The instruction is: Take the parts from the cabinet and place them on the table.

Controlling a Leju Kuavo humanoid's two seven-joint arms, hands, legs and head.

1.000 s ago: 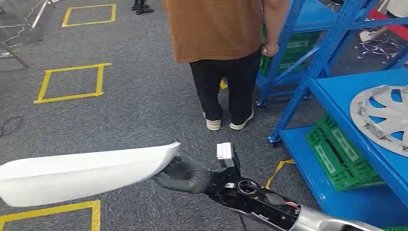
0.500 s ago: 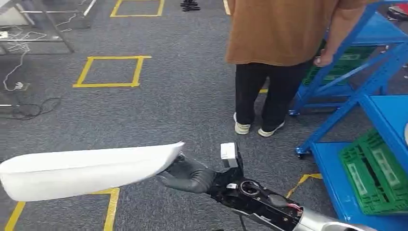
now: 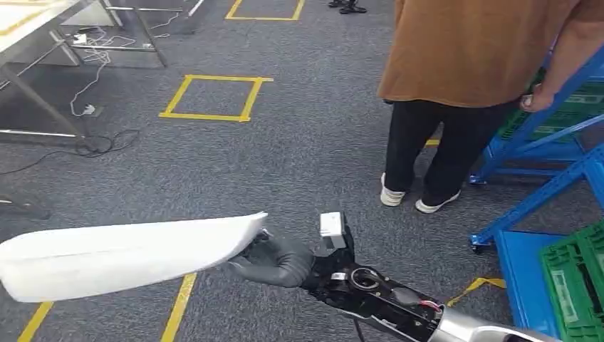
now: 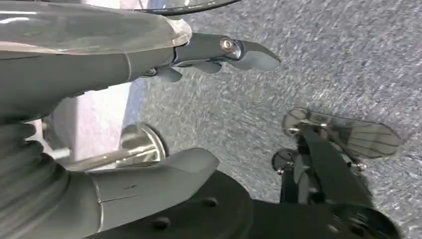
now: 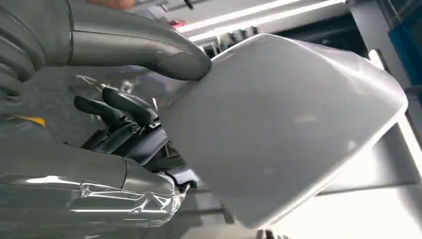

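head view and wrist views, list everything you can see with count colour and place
white part: 1, white, held out low over the floor
person: 1, brown top, black trousers, standing at the shelving
shelving: blue, far right
crates: green, on the shelves
tape squares: yellow, on the grey carpet
table: 1, pale top, metal legs, upper left
cables: dark and white, by the table
right hand: dark fingers gripping the part's end
left hand: hanging over the carpet, holding nothing
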